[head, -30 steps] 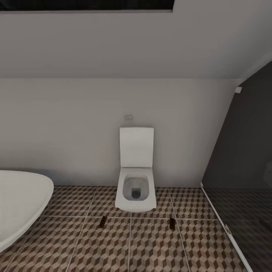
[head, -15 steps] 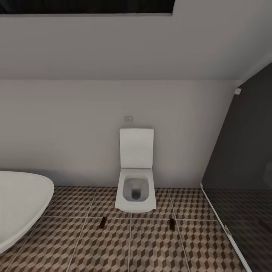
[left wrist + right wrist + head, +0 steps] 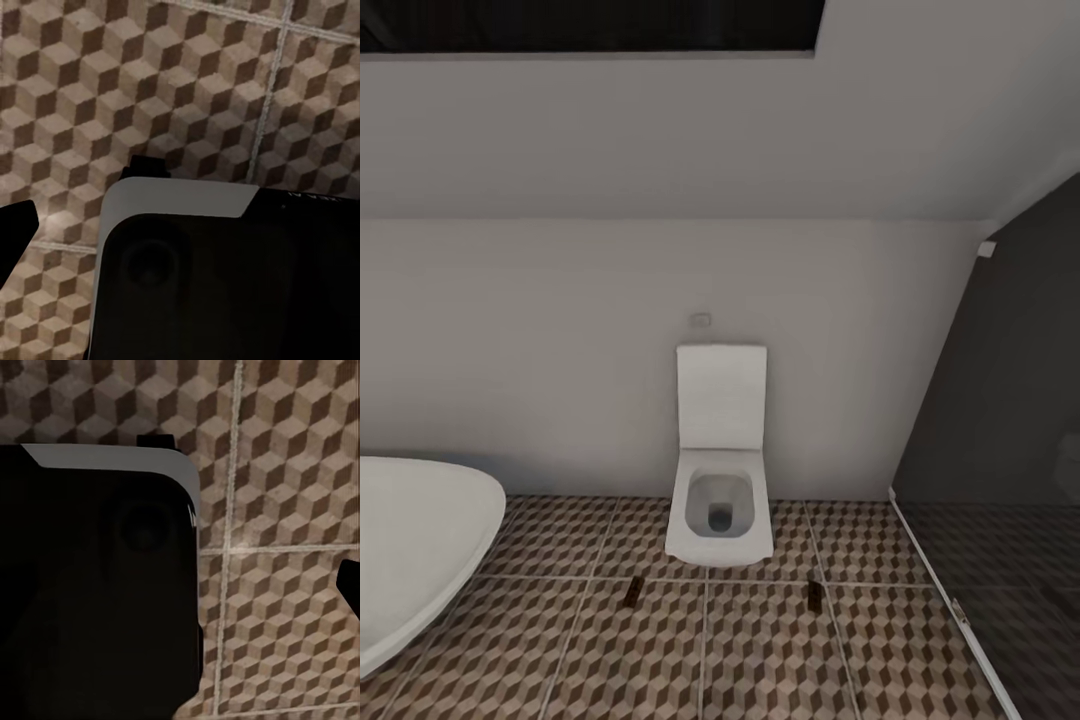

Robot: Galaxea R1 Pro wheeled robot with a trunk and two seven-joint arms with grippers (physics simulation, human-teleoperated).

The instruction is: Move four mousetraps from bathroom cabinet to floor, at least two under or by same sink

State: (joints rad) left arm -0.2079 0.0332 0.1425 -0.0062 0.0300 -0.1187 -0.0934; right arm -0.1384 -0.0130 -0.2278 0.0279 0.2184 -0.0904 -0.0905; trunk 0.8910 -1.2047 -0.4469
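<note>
Two mousetraps (image 3: 632, 591) (image 3: 815, 593) lie flat on the bathroom floor (image 3: 760, 650), one off each front corner of the white toilet (image 3: 720, 500), on the grout line. Prob. set down already, but no sink here, so the sink condition isn't checkable. Bathtub (image 3: 410, 550) rim at floor's left edge, dark shower glass (image 3: 1000, 420) at right. Wrist cams look down past the robot's dark body (image 3: 225, 285) at tiles; arms seem parked low. Black fingertip at each wrist view's outer edge, pincers open.

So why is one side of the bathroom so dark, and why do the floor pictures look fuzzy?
Head view: the wall behind the toilet is evenly lit, while the panel at the right is a dark, dim surface. Two small dark slabs on the floor look soft and blurry. Left wrist view: the cube tiles are slightly smeared beside a black robot part. Right wrist view: the same soft tiles.
</note>
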